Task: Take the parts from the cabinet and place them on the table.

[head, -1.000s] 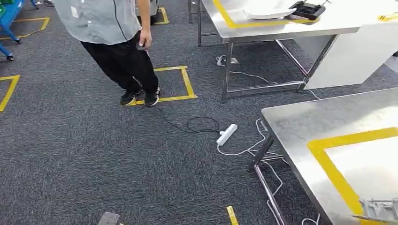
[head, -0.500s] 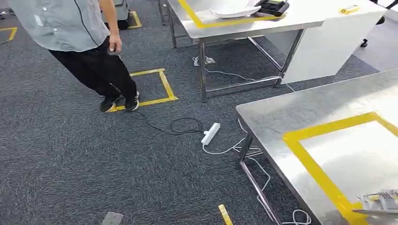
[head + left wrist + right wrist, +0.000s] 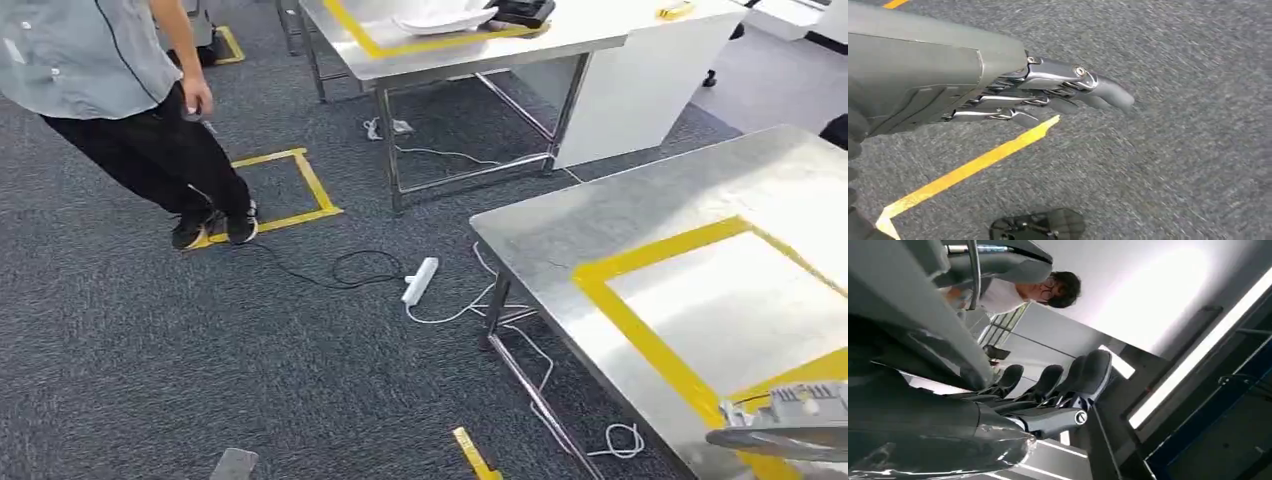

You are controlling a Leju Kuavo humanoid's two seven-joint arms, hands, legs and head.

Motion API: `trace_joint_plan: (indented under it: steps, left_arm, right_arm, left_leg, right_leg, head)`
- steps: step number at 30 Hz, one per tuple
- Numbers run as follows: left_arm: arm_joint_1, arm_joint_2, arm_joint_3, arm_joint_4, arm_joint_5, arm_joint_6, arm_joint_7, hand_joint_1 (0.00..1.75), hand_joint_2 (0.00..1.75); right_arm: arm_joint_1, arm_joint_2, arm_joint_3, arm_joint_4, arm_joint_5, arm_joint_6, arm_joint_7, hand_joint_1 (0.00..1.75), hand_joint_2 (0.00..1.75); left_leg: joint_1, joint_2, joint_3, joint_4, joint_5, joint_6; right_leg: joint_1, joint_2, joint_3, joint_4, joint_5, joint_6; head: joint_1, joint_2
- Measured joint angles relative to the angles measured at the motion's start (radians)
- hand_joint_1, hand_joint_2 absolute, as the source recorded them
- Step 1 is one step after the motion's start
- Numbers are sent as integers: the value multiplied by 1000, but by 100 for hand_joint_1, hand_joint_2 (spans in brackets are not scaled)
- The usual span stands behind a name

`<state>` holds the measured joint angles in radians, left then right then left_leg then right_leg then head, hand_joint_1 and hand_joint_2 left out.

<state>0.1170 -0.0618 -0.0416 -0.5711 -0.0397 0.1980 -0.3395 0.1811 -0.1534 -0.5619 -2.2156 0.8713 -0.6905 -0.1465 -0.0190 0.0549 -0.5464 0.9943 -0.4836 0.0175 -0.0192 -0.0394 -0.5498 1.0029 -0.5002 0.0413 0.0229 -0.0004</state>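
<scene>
The head view looks from high up, forward and down, over grey carpet [image 3: 150, 330] and the near corner of a steel table [image 3: 560, 225], with a second table [image 3: 450, 45] farther off. The left wrist view sits close behind the left hand [image 3: 1048, 92], facing the same carpet [image 3: 1173, 150]. The right wrist view, close behind the right hand [image 3: 1048, 390], faces upward toward a person [image 3: 1013, 287].

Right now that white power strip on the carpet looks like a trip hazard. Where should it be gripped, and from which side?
Probably take the power strip at the middle of its long body, pinched across its narrow width from straight above. It lies flat on the carpet with a black cable plugged into its left long side, and its white cable trails from one end.
</scene>
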Motion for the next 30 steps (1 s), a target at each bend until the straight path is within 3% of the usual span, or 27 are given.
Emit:
trace_joint_plan:
  steps: [4, 5, 6, 8, 9, 10, 11, 13, 14, 15, 16, 19, 21, 22, 24, 25, 26, 27, 28, 29, 30]
  left_arm:
    - [-3, 0, 0, 2, 3, -2, 0, 0, 175]
    - [-4, 1, 0, 2, 4, -2, 0, 0, 175]
    - [-4, 0, 0, 2, 4, -2, 0, 0, 175]
    - [-4, 0, -1, 7, 4, -2, 0, 0, 175]
    - [-4, 0, -1, 9, 4, -3, 0, 0, 175]
    - [-3, 0, -2, 11, 4, -5, 0, 0, 175]
    - [-3, 0, -3, 12, 3, -8, 0, 0, 175]
    - [-6, 0, -6, 13, -2, -11, -3, 0, 175]
    - [-7, 2, -9, 13, -2, -11, -3, 0, 175]
    - [-8, 3, -11, 14, -2, -11, -3, 0, 175]
    - [-11, 4, -14, 15, -3, -13, -5, 0, 175]
    - [-18, 4, -22, 18, -3, -19, -9, 0, 175]
    - [-21, 3, -26, 19, -3, -21, -11, 0, 175]
    - [-21, 4, -26, 22, -3, -21, -11, 0, 175]
    - [-21, 4, -29, 28, -3, -21, -12, 0, 175]
    - [-21, 4, -31, 31, -3, -21, -12, 0, 175]
    - [-21, 4, -34, 32, -3, -21, -12, 0, 175]
    - [-22, 4, -36, 33, -3, -21, -12, 0, 175]
    - [-23, 3, -39, 34, -3, -21, -12, 0, 175]
    - [-25, 3, -42, 34, -3, -21, -12, 0, 175]
    - [-25, 6, -43, 34, -3, -21, -12, 0, 175]
  right_arm:
    - [1, -4, 22, 11, 10, 0, 13, 80, 175]
    - [1, -7, 26, 12, 13, 0, 18, 80, 175]
    - [-3, -11, 31, 13, 16, 0, 23, 80, 175]
    - [-10, -16, 53, 19, 35, 2, 38, 80, 175]
    - [-15, -18, 64, 22, 41, 3, 45, 80, 175]
    - [-22, -21, 76, 26, 47, 3, 53, 80, 175]
    - [-28, -24, 89, 31, 53, 3, 61, 80, 175]
    - [-37, -32, 110, 39, 59, 3, 70, 80, 175]
    - [-43, -37, 122, 43, 62, 3, 73, 80, 175]
    - [-52, -41, 130, 46, 63, 3, 74, 80, 175]
    - [-57, -43, 141, 51, 64, 3, 77, 80, 175]
    - [-62, -58, 156, 59, 66, 3, 88, 80, 175]
    - [-73, -68, 165, 64, 66, 2, 91, 80, 175]
    - [-82, -71, 170, 67, 66, 2, 92, 80, 175]
    - [-85, -73, 179, 74, 66, 3, 95, 80, 175]
    - [-86, -74, 183, 78, 66, 3, 97, 80, 175]
    - [-87, -75, 188, 81, 66, 3, 97, 80, 175]
    - [-92, -77, 193, 84, 66, 3, 100, 80, 175]
    - [-96, -79, 197, 86, 66, 3, 101, 80, 175]
    - [-99, -80, 200, 87, 66, 3, 101, 80, 175]
    - [-106, -80, 204, 90, 66, 3, 102, 80, 175]
  left_leg:
    - [3, 18, 0, 3, -3, -14]
    - [7, -13, -5, 19, -21, -23]
    - [10, -35, -25, 68, -56, -27]
    - [12, -43, -103, 236, -136, -30]
    - [12, -43, -134, 299, -154, -30]
    - [12, -44, -145, 318, -147, -27]
    - [11, -46, -136, 292, -116, -22]
    - [9, -59, -72, 150, -27, -7]
    - [7, -90, -33, 65, 11, 2]
    - [6, -110, -16, 26, 8, 9]
    - [8, -106, -11, 10, 3, 4]
    - [7, -91, -12, 0, 10, 12]
    - [13, -71, -8, -15, 19, 20]
    - [12, -61, -9, -14, 19, 22]
    - [9, -43, -10, -14, 17, 25]
    - [9, -34, -11, -13, 17, 25]
    - [9, -26, -10, -13, 16, 24]
    - [10, -17, -10, -12, 14, 22]
    - [11, -9, -9, -10, 12, 19]
    - [10, -3, -7, -6, 8, 13]
    - [3, 0, -8, -1, 4, 6]
  right_leg:
    - [0, 27, -6, 5, 5, -24]
    - [-2, 31, -6, 4, 7, -29]
    - [-2, 35, -7, 4, 8, -33]
    - [0, 49, -10, 5, 10, -38]
    - [2, 57, -10, 5, 10, -39]
    - [4, 67, -10, 5, 10, -39]
    - [6, 76, -9, 5, 10, -40]
    - [8, 93, -8, 5, 11, -40]
    - [6, 100, -8, 5, 12, -39]
    - [12, 107, -11, 9, 12, -35]
    - [10, 114, -18, 10, 14, -32]
    - [7, 131, -24, 0, 22, -13]
    - [9, 78, -56, 51, -17, -9]
    - [8, 61, -89, 124, -57, -6]
    - [6, 51, -161, 276, -122, 2]
    - [6, 49, -178, 312, -126, 4]
    - [5, 48, -171, 298, -107, 7]
    - [3, 45, -142, 243, -69, 10]
    - [1, 34, -92, 150, -22, 11]
    - [-1, 5, -40, 55, 16, 14]
    - [7, -31, -21, 16, -2, 18]
  head:
    - [-2, 0]
    - [-5, 0]
    - [-7, 0]
    - [-7, 0]
    - [-7, 0]
    - [-7, 0]
    - [-8, 0]
    - [-7, 0]
    - [-7, 0]
    - [-7, 0]
    - [-6, 0]
    - [-6, 0]
    - [1, 0]
    - [2, 0]
    - [1, 0]
    - [2, 0]
    - [1, 0]
    - [1, 0]
    - [1, 0]
    - [2, 0]
    - [4, 0]
